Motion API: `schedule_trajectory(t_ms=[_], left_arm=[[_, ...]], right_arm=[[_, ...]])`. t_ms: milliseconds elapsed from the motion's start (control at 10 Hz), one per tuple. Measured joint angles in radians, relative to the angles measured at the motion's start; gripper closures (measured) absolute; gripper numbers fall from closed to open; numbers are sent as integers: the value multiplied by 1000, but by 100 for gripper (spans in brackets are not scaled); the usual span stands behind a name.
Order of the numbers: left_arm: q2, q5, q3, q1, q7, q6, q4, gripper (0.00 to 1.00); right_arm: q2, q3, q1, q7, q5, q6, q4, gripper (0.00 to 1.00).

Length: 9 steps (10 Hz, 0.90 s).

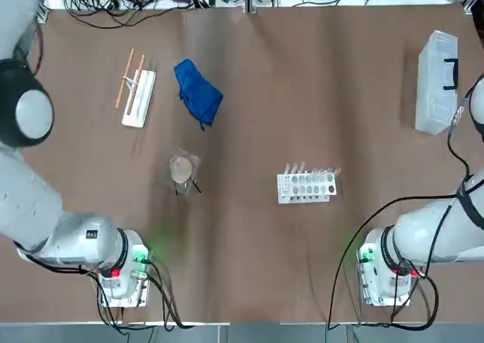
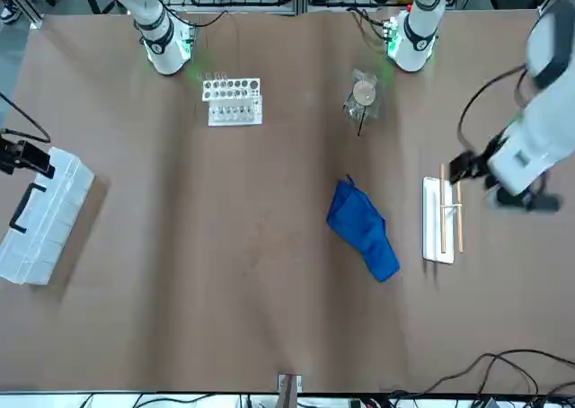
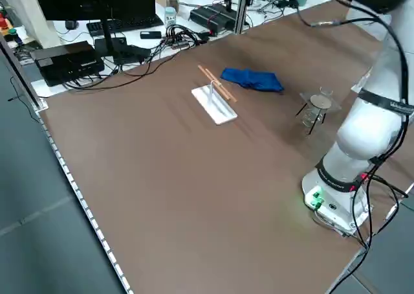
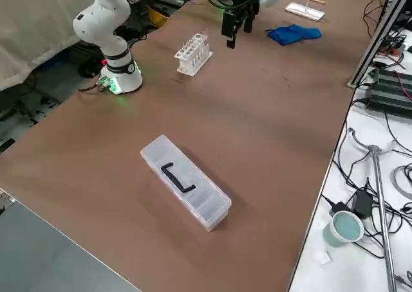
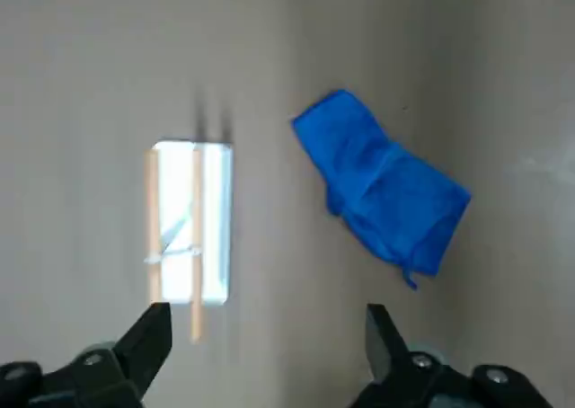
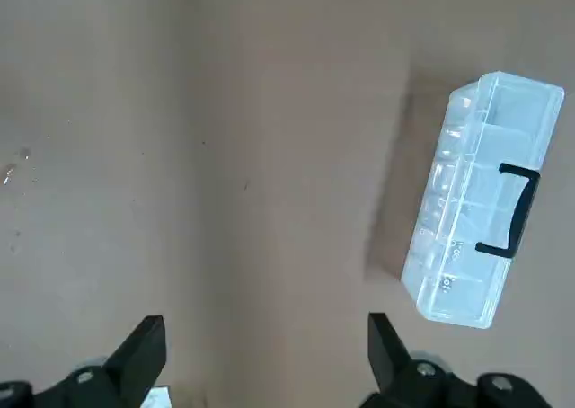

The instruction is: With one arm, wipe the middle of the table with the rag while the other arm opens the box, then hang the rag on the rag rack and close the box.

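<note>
Brown table (image 1: 249, 230): rag (image 1: 198, 91) central (box (image 1: 436, 81) at edge).

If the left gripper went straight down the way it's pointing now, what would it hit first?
Probably bare brown table. The open left gripper points down between the white rag rack with wooden rods and the crumpled blue rag; depth is unclear.

My left gripper (image 5: 260, 336) is cut by the wrist picture's bottom edge, only the spread fingertips showing; my right gripper (image 6: 260, 345) likewise. From overhead both my arms run off the side edges, neither gripper showing. The box (image 1: 436, 81) is partly covered there by my right arm. The rack's (image 3: 215, 103) rods are two in number.
</note>
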Motion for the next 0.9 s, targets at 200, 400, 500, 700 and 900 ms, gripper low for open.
schedule_trajectory(t_ms=[200,400,500,700,900], left_arm=[[132,0,-21,-62,-13,109,1,8],[251,0,-24,-115,-39,204,2,5],[311,0,-24,-151,-64,248,2,0],[408,0,-24,-192,-93,298,4,0],[461,29,-20,-193,-89,321,5,0]], right_arm=[[0,-1,-1,0,0,0,0,1],[0,-1,-1,0,0,0,0,1],[0,-1,-1,0,0,-1,0,1],[0,-1,0,0,0,-1,0,1],[0,-1,-1,0,0,-1,0,1]])
